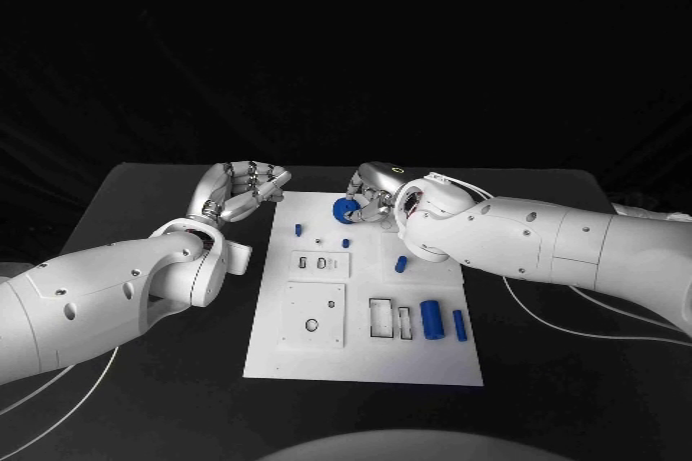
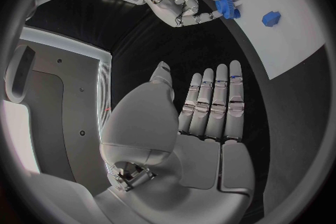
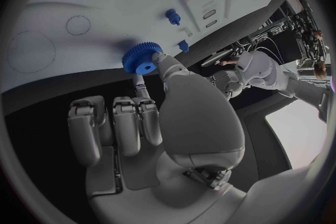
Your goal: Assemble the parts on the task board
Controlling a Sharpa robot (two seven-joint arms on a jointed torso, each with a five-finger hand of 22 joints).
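Observation:
The white task board (image 1: 433, 361) lies in the middle of the black table. My right hand (image 1: 372, 193) is over the board's far edge and pinches a blue gear (image 1: 346, 211) between thumb and a finger; the pinched gear (image 3: 141, 59) sits just inside the board's edge (image 3: 105, 0). I cannot tell whether the gear touches the board. My left hand (image 1: 242, 191) hovers by the board's far left corner, holding nothing, with its fingers (image 2: 210, 106) bent and close together. From there the right hand (image 2: 183, 3) and its gear (image 2: 225, 4) show at the board's edge.
Small blue pegs stand on the board's far half (image 1: 299, 228), (image 1: 348, 242), (image 1: 402, 264). A blue cylinder (image 1: 431, 319) and a thin blue bar (image 1: 460, 326) lie at its near right, beside a rectangular slot (image 1: 382, 318). Two circular outlines (image 3: 78, 24) mark the board near the gear.

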